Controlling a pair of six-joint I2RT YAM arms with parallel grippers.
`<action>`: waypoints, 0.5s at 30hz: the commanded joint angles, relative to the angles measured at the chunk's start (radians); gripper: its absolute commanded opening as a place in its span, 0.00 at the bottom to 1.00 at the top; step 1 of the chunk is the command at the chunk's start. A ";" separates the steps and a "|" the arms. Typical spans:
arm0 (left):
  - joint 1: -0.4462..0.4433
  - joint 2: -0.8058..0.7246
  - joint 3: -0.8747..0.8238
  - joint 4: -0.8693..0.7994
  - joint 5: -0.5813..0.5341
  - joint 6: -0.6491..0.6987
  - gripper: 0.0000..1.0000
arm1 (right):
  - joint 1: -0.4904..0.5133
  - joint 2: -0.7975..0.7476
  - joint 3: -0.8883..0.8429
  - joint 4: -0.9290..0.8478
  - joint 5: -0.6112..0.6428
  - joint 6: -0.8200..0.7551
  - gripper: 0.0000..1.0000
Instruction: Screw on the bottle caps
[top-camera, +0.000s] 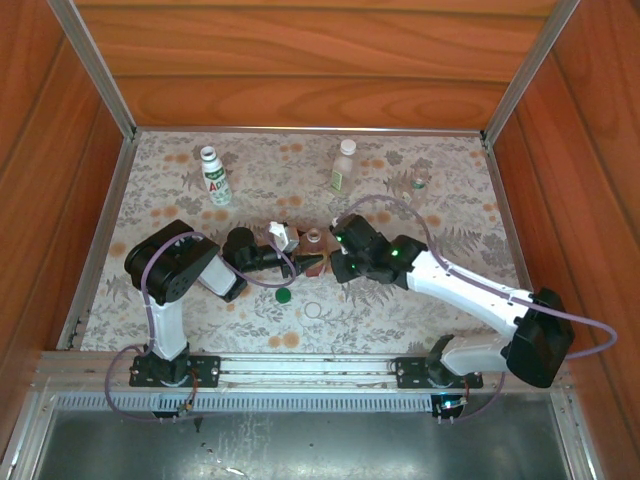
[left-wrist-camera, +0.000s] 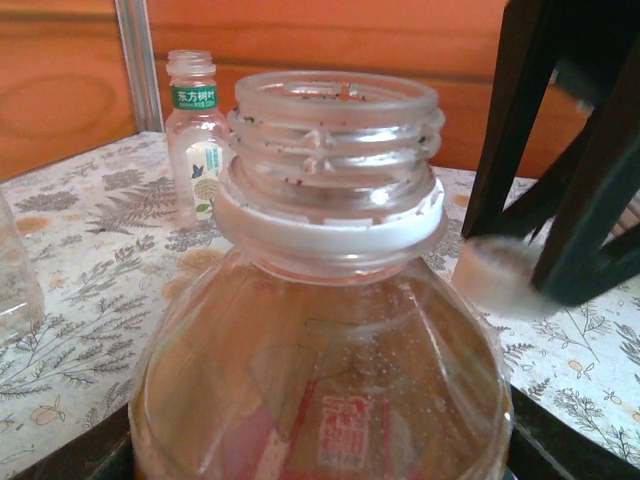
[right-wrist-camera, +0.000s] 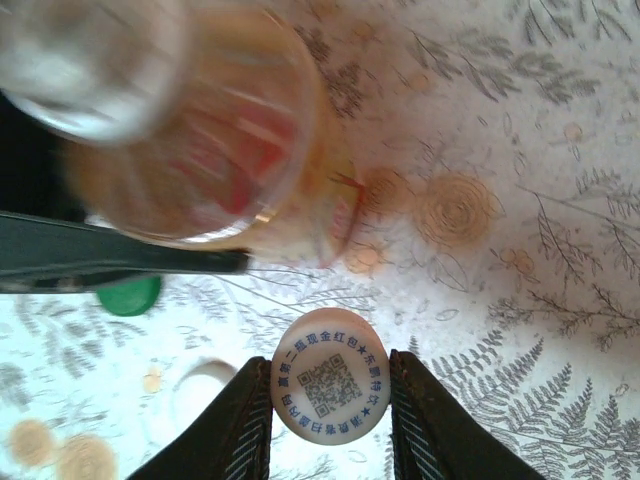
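My left gripper (top-camera: 300, 262) is shut on the amber bottle (left-wrist-camera: 320, 380) with a red label, holding it upright near the table's middle. Its threaded neck (left-wrist-camera: 335, 130) is open, with a white ring below. The bottle hides the left jaws in the left wrist view. My right gripper (right-wrist-camera: 330, 375) is shut on a white cap (right-wrist-camera: 330, 388) printed with a QR code, just right of the bottle's neck and lower than its rim. That cap (left-wrist-camera: 495, 275) appears sharp between the dark right fingers (left-wrist-camera: 590, 220). A dark green cap (top-camera: 283, 295) and a clear cap (top-camera: 314, 311) lie on the table in front.
A white bottle with a green-red label (top-camera: 214, 176) stands at the back left. A clear bottle with a greenish label (top-camera: 343, 166) stands at the back middle, and a short clear bottle (top-camera: 418, 185) to its right. Wooden walls enclose the patterned tabletop (top-camera: 450, 230).
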 joint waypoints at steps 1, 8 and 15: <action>0.007 0.018 -0.014 -0.037 0.000 0.019 0.60 | -0.005 -0.003 0.105 -0.131 -0.061 -0.054 0.32; 0.008 0.033 -0.008 -0.037 0.012 0.021 0.60 | -0.007 0.109 0.321 -0.179 -0.070 -0.170 0.32; 0.006 0.032 -0.011 -0.037 0.020 0.024 0.60 | -0.024 0.232 0.453 -0.226 -0.067 -0.238 0.32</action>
